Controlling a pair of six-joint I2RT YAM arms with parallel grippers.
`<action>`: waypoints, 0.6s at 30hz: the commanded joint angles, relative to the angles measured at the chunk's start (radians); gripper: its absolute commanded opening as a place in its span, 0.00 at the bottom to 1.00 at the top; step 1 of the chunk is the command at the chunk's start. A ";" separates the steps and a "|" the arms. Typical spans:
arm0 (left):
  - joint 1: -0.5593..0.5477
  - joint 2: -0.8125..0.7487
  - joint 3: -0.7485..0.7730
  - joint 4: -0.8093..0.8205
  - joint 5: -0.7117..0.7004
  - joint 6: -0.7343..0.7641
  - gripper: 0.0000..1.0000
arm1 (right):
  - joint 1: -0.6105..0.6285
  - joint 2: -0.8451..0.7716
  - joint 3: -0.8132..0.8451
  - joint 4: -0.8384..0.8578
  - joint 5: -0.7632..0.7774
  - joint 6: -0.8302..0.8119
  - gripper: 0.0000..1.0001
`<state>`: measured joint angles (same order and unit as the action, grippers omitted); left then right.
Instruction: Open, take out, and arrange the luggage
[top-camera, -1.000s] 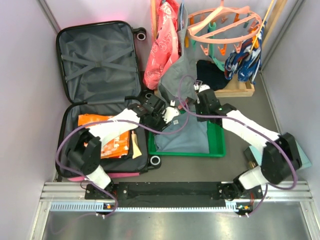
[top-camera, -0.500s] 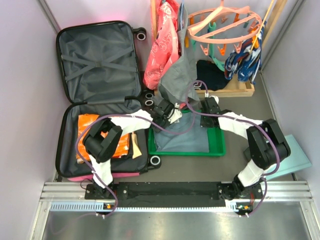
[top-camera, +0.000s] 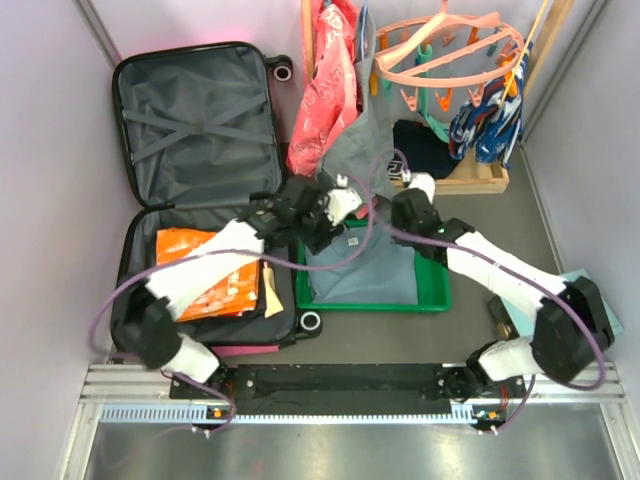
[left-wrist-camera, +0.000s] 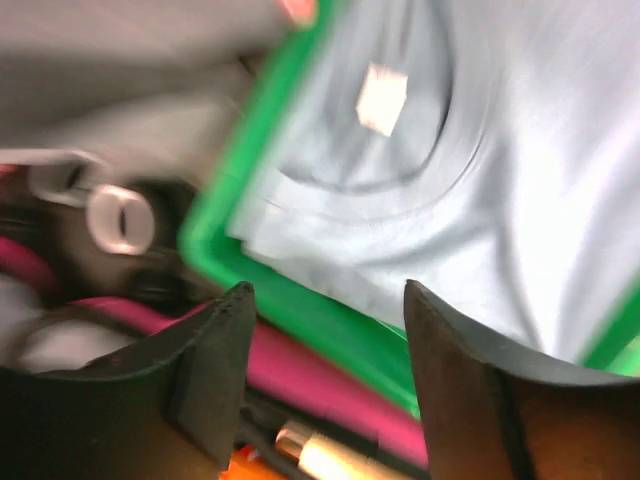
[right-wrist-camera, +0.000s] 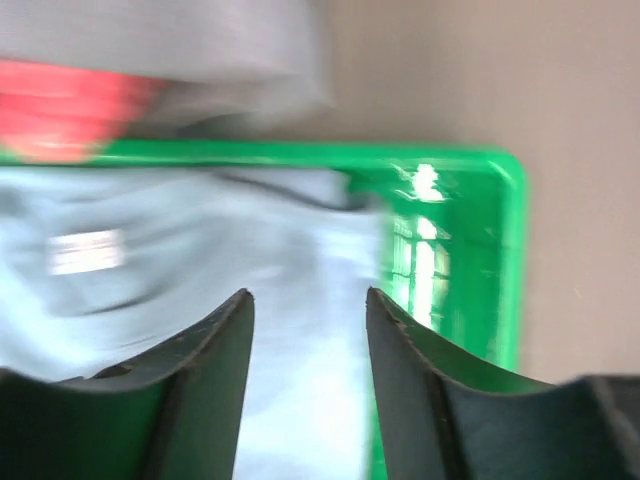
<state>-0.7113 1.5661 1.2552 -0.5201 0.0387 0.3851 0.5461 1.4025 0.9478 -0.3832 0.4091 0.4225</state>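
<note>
Luggage lies open flat at left, with orange packets in its near half and the lid half behind. Beside it, a green tray holds a grey-blue shirt. Only the wrist views show the fingers: left gripper and right gripper both spread, empty, over the shirt. The overhead view shows hanging clothes beyond.

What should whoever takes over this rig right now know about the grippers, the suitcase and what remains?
Left gripper: open, empty, over the green tray at its edge beside the suitcase.
Right gripper: open, empty, over the tray.
Done: luggage lies open flat; a pale grey shirt lies in the tray.
To do: orange packets are in the luggage's near half, to take out and arrange.
</note>
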 joint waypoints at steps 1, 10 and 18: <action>-0.001 -0.201 0.068 -0.038 -0.029 -0.029 0.70 | 0.170 -0.079 0.170 -0.088 0.047 0.008 0.50; 0.479 -0.395 -0.006 -0.283 -0.044 -0.083 0.75 | 0.489 0.183 0.542 -0.063 -0.120 0.131 0.54; 0.823 -0.479 -0.191 -0.321 0.092 -0.014 0.77 | 0.568 0.603 0.822 0.035 -0.285 0.332 0.56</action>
<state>0.0624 1.1458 1.1175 -0.8070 0.0532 0.3424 1.0985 1.8721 1.6756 -0.3988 0.2111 0.6090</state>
